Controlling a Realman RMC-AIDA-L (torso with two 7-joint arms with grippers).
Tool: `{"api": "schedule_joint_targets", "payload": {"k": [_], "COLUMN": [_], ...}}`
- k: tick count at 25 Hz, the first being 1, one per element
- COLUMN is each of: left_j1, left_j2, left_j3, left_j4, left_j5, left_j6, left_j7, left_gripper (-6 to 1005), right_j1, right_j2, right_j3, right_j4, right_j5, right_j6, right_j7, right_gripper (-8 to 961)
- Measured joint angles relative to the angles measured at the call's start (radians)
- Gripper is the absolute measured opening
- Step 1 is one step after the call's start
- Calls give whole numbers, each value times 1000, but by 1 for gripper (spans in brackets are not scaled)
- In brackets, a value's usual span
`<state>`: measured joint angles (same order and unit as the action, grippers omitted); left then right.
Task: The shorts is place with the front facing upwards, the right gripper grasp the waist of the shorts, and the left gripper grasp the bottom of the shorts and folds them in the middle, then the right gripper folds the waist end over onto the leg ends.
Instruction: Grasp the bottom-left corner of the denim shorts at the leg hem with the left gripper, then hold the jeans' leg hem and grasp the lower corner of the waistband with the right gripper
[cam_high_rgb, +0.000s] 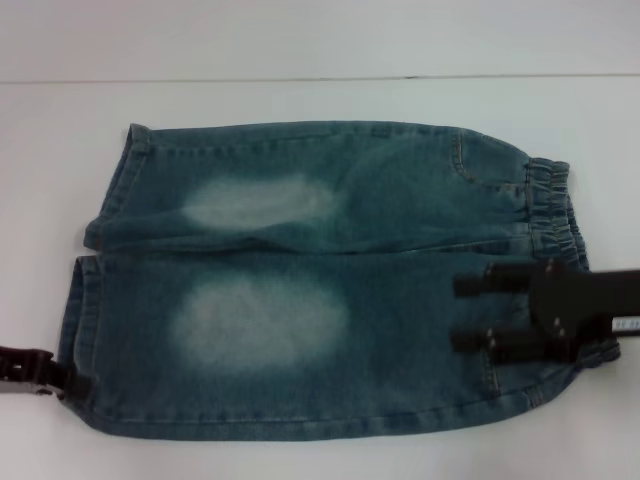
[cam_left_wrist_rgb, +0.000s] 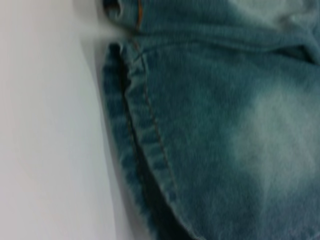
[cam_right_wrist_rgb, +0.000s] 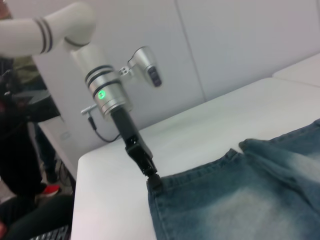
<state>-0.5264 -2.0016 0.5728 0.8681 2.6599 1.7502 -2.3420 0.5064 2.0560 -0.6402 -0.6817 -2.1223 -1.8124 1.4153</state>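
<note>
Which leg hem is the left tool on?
The left tool is on the near leg's hem, at its bottom corner. The far leg's hem lies untouched.

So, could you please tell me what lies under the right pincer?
Under the right pincer, open, lies the denim shorts' near leg by the waist. The fabric directly beneath its black body is covered, so any contact can't be seen.

Head view: high and forward-facing, looking down on the whole shorts (cam_high_rgb: 320, 280) spread on the white table (cam_high_rgb: 300, 100). Left wrist view: very close above one leg hem (cam_left_wrist_rgb: 145, 150) and bare table beside it. Right wrist view: low, looking across the table toward the left hand (cam_right_wrist_rgb: 152, 180) at the hem corner (the same corner appears at the head view's lower left).
</note>
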Motion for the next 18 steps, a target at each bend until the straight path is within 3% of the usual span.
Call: {"api": "schedule_joint_targets", "payload": {"k": [3,12,14,18], "left_j1": [-3,-7,-5,-5], "left_j2": [-2,5,5,7], "left_j3": [-6,-16,-16,-18], "left_j4": [25,57,66,84], "left_j5": [-20,-110,-129,-164], "left_j6": [4,-1,0,3], "left_j7": [-1,8,13,23], "left_gripper": [48,30,30,30], "right_j1": [9,58,71,113], "right_j2": [-6,-93,-103,-102], "right_j3": [31,53,47,41], "right_j4": [-15,-201,-261,-368], "right_j5": [1,-48,-125,-324], "right_j6": [0,-19,-26,-73], "right_j7": [67,535,607,647], "right_gripper": [758,755,754,752]}}
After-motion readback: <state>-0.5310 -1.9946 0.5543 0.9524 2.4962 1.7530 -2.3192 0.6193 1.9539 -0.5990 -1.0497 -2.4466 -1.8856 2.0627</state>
